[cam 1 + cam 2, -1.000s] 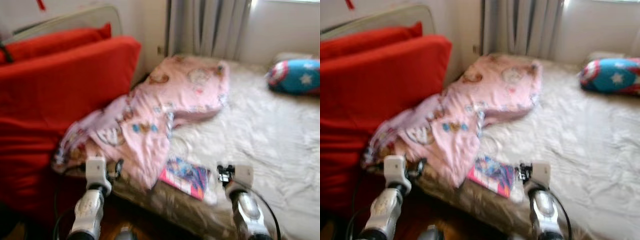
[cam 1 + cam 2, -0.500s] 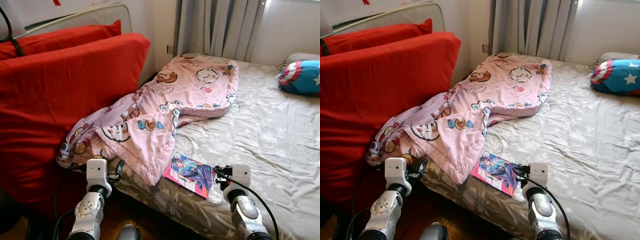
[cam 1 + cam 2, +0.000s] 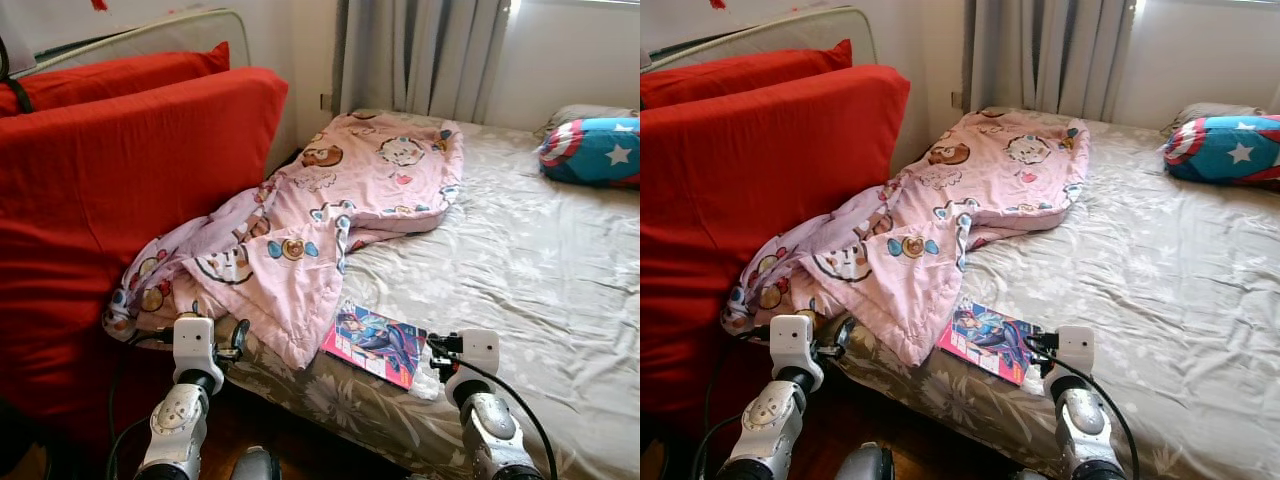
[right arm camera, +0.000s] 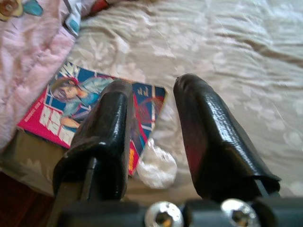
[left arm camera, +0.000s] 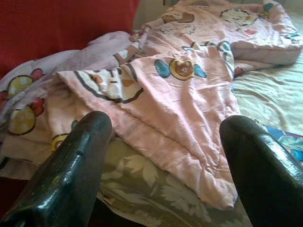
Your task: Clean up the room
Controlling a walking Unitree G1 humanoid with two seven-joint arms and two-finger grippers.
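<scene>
Two silver arms, white wrist blocks, black cables, glossy black pincer fingers (image 4: 109, 137), silver screws

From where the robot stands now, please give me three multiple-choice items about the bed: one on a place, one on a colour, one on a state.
1. Where does the comic book lie?
A. on the floor
B. near the bed's front edge, beside the pink blanket
C. on the star pillow

2. What colour are the big cushions left of the bed?
A. red
B. green
C. white

3. How does the left gripper stand?
A. shut on the blanket
B. holding the book
C. open, holding nothing

Key: 1 B, the book rests on the sheet by the blanket's corner. 2 A, both cushions are red. 3 C, its jaws stand wide apart before the blanket.
</scene>
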